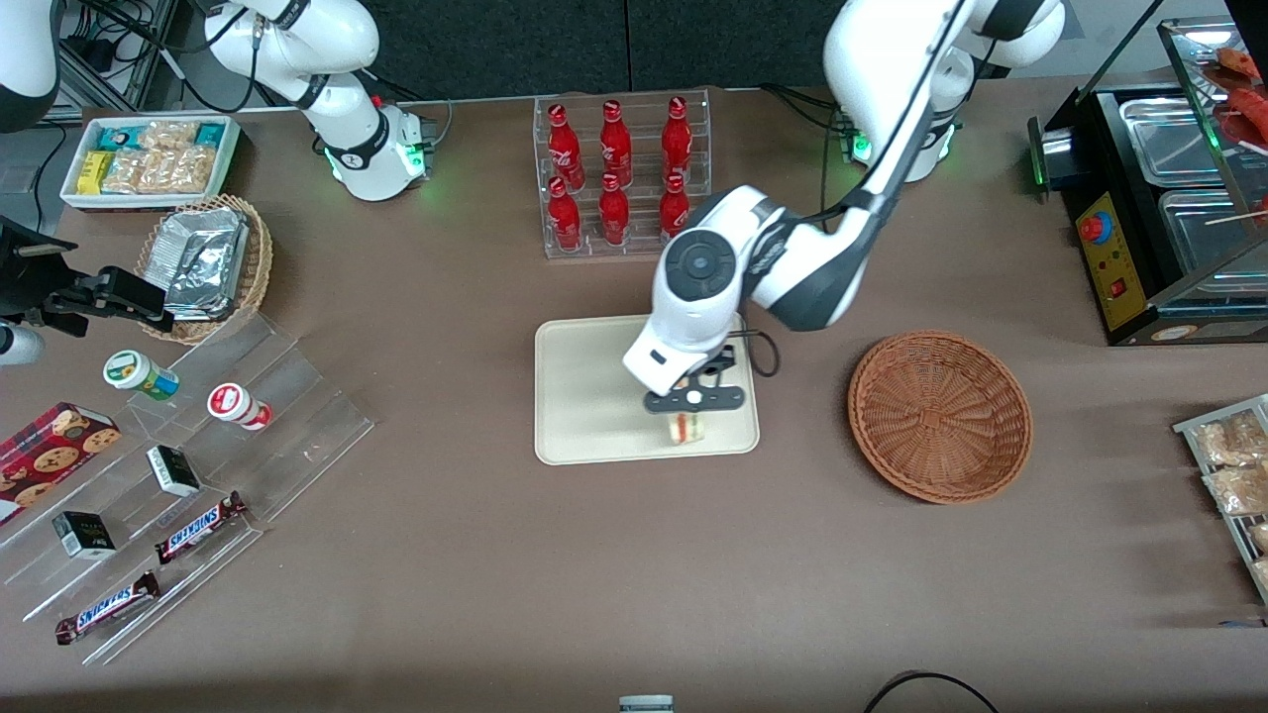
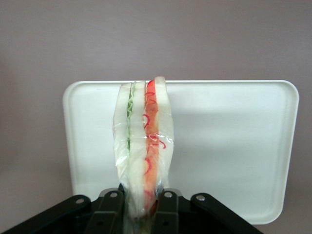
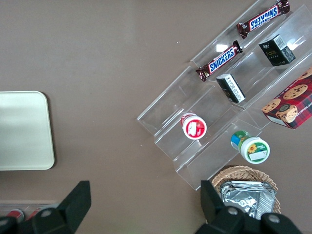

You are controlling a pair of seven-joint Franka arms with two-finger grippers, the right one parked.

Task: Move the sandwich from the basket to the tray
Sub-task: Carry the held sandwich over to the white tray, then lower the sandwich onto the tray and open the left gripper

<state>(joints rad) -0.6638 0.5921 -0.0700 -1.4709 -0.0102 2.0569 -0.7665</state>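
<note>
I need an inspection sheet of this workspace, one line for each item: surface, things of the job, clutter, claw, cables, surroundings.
Surface: brown table, no spills seen.
Sandwich: held upright in the claw, above the tray.
Tray: nothing lying on it yet.
Basket: empty, beside the tray, toward the working arm's end.
Clutter: rack of red bottles farther from the front camera than the tray; acrylic stand with Snickers bars and a foil-packet basket toward the parked arm's end.
Claw: shut on the sandwich, over the tray's nearer edge.
Cables: black cable looping at the wrist over the tray.
Surroundings: black food warmer at the working arm's end.
</note>
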